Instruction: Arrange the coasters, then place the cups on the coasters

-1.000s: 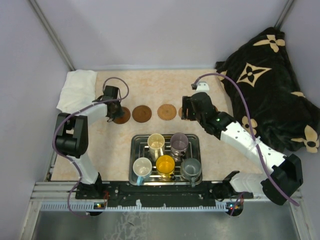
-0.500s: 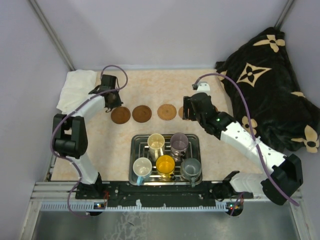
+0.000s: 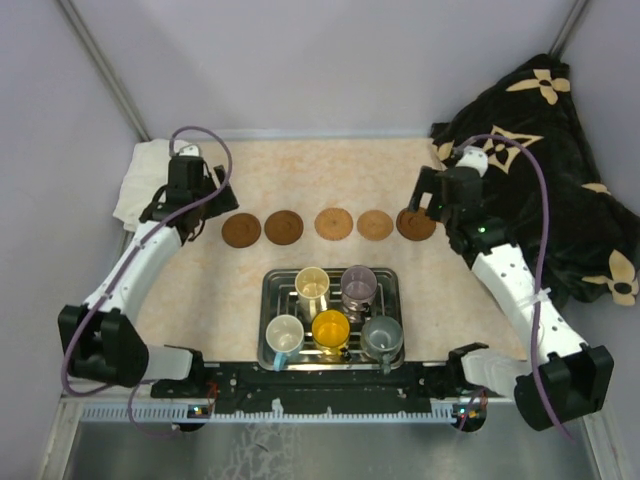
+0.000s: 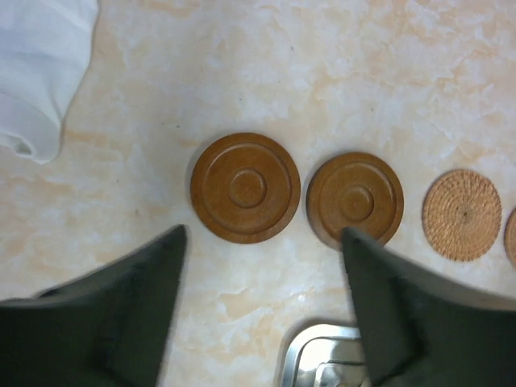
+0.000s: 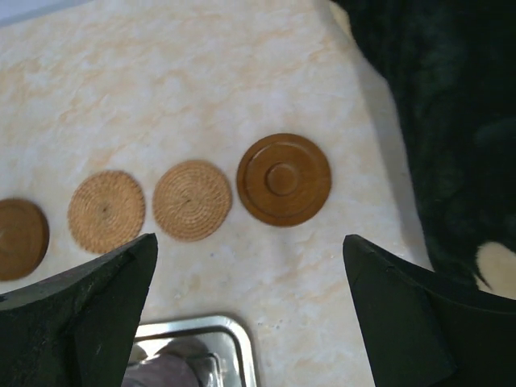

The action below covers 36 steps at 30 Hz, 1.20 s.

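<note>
a white cloth lies bunched at the far left corner of the marbled table. the left gripper hangs just right of it, above the table, its fingers spread wide with nothing between them. a row of five coasters runs across the middle of the table, all lying flat. the leftmost coaster and the second coaster are dark turned wood, just beside each other with a thin gap. the third coaster and the fourth coaster are lighter woven discs. the rightmost coaster is dark wood again. nearer the arm bases, the steel tray holds all five cups upright. the cream cup and pale purple cup stand in the far row. the light blue cup, yellow cup and grey cup stand in the near row. the right gripper hovers near the rightmost coaster, fingers gaping, holding nothing. a black cushion with tan flower marks fills the right side.
</note>
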{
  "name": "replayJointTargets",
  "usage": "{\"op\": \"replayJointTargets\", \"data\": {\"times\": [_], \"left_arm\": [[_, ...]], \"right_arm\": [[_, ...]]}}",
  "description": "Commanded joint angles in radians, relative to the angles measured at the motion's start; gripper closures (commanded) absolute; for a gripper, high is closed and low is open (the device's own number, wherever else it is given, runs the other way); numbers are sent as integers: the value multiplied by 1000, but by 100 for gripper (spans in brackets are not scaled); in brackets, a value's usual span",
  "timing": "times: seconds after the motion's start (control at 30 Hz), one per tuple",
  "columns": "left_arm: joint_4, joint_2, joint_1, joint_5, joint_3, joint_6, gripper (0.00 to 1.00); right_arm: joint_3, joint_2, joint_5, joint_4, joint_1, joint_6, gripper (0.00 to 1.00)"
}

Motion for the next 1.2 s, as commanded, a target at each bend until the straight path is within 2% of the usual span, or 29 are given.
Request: {"op": "replayJointTargets", "data": {"times": [0.0,0.07,0.3,0.53,0.83,1.17], "left_arm": [[-13,-134,8,-43,-68,6,4],[-32,-179,10,-65,-82,7,0],[-182,-230,23,-98,-80,2,0],[-243,-357,34,-138,-143,-5,0],[-294,-495,36,-151,-164,-14,0],[-390,-513,36,-214,-156,-46,0]], "right_arm": [[27,23,-168,-1,-190,48,1],[20,20,-161,-32,-235,57,1],[-20,-121,19,-80,-238,45,1],[-61,-244,130,-142,-239,36,1],[-86,-288,93,-165,-239,39,1],[-72,-297,86,-181,-239,31,1]]}}
